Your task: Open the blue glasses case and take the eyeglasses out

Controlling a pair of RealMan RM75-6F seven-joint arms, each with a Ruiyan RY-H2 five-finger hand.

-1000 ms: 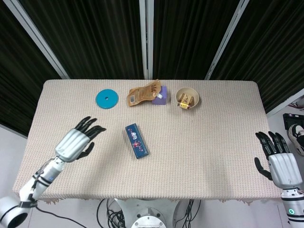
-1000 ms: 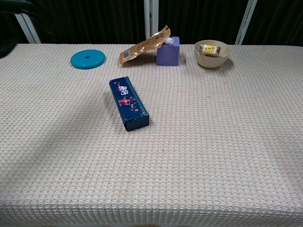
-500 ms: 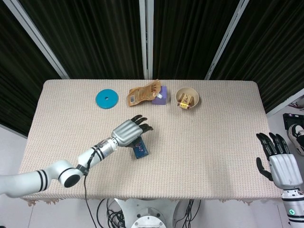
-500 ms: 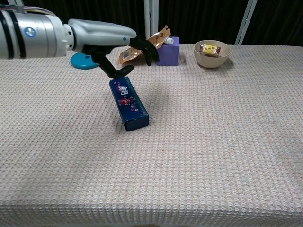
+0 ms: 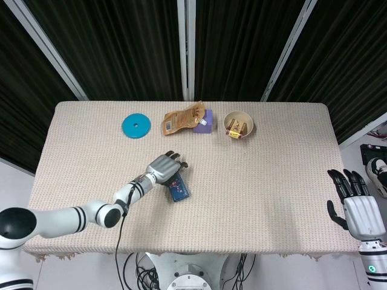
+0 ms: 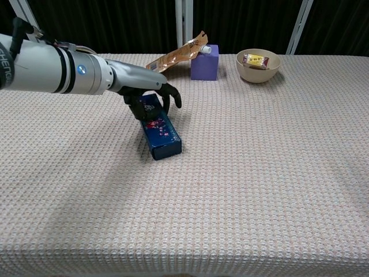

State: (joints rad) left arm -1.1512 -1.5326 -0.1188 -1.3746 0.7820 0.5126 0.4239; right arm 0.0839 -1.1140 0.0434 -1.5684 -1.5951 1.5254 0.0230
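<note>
The blue glasses case [image 5: 178, 190] [image 6: 162, 134] lies closed on the woven tablecloth, left of centre, its long side running away from me. My left hand [image 5: 165, 167] [image 6: 150, 95] arches over the case's far end. The thumb sits against the case's left side. The fingers curve down just off its right side without closing on it. Most of the far half of the case is hidden under the hand in the head view. My right hand [image 5: 358, 209] hangs off the table's right edge with its fingers spread and nothing in it. The eyeglasses are not visible.
Along the far edge sit a teal disc [image 5: 136, 126], a brown pouch [image 5: 180, 119] [image 6: 173, 57] leaning on a purple block [image 5: 206, 121] [image 6: 205, 62], and a beige bowl [image 5: 230, 122] [image 6: 258, 74] with wrapped snacks.
My left hand swept in from the left side of the table to the case and lowered onto its far end. The case has not moved. The right hand stayed put.
</note>
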